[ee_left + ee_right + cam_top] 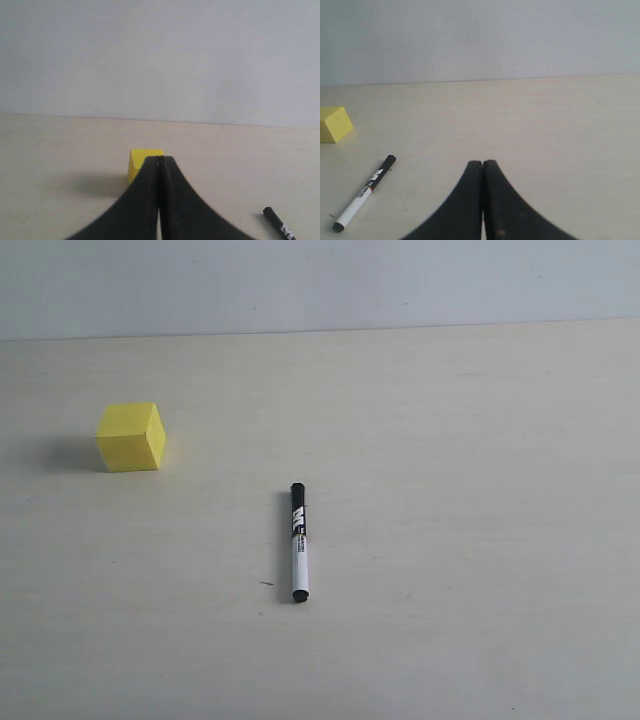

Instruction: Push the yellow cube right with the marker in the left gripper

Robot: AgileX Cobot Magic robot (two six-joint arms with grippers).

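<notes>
The yellow cube (131, 437) rests on the pale table at the left of the exterior view. The marker (298, 541), white barrel with a black cap, lies flat near the middle, its cap end pointing away. No arm shows in the exterior view. In the left wrist view my left gripper (160, 158) is shut with nothing between its fingers, and the yellow cube (137, 161) sits just beyond its tips, partly hidden. Only the cap and the start of the barrel of the marker (279, 225) show there. My right gripper (483, 162) is shut and holds nothing; the marker (365, 192) and the cube (335, 124) lie off to its side.
The pale wooden table (470, 460) runs back to a plain light wall (320, 280). Nothing else stands on it.
</notes>
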